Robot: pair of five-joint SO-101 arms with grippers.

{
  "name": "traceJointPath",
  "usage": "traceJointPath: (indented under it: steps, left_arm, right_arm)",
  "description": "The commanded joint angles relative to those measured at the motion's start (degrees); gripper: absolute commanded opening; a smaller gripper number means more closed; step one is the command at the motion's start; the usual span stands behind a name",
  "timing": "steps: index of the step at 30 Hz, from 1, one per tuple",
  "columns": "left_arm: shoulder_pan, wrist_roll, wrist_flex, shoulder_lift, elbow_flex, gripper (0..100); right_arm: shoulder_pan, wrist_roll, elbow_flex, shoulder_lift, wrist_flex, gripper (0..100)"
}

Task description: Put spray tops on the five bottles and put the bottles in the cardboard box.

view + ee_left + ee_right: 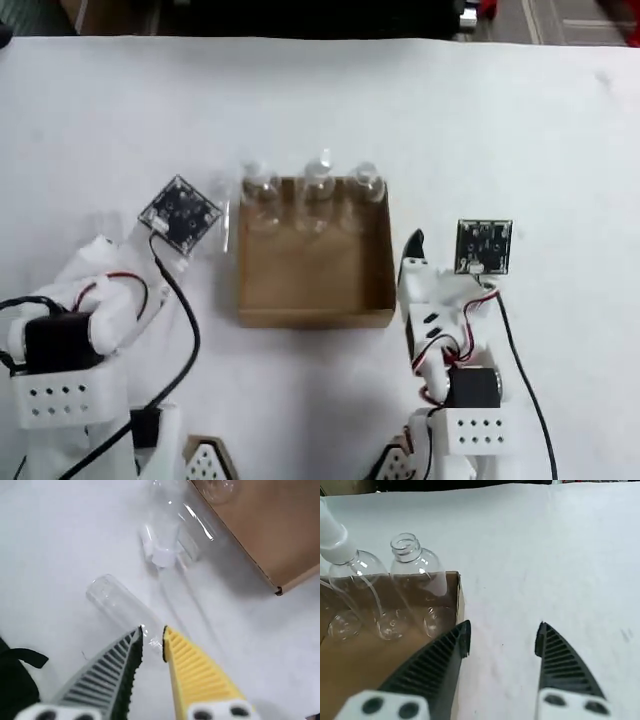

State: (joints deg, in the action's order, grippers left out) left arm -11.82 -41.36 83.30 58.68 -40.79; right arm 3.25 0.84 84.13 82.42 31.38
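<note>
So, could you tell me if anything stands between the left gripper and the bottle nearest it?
Nothing visible does: the bottle lies on the table right at the left gripper; the other lying bottle is beyond it, by the cardboard box.

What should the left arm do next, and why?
Probably secure and lift the clear bottle lying on the table: one end of it sits right at the left pincer. The cardboard box is close by, and this bottle is not yet inside it.
</note>
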Motion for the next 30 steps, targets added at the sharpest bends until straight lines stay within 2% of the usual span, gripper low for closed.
traceJointPath:
  steps: [1, 6, 12, 17, 20, 25, 30]
  left_arm:
    - [0.7, 4.4, -2.5, 0.4, 0.6, 8]
    - [0.5, 7.2, -4.3, 0.4, 0.3, 8]
    - [0.7, 7.4, -6.1, 0.2, 0.2, 8]
    - [0.7, 9.8, -11.3, 0.0, -2.4, 22]
    - [0.4, 9.8, -16.8, 0.0, -6.0, 24]
    - [0.0, 5.9, -14.2, -0.1, -3.9, 24]
    - [0.4, 5.7, -14.2, -5.2, -2.1, 24]
  right_arm:
    - [0.0, -0.1, -0.7, 0.6, -1.4, 19.0]
    - [0.0, -0.2, -0.4, 0.2, -2.5, 19.0]
    - [1.4, -3.3, -0.4, 0.1, -2.4, 19.0]
    - [1.2, -3.3, -0.4, 0.1, -2.5, 19.0]
    - [1.2, -3.3, -0.4, 0.1, -2.4, 19.0]
    - [1.2, -3.3, -0.4, 0.1, -2.5, 19.0]
    - [1.3, -3.3, 0.2, 0.6, -2.7, 19.0]
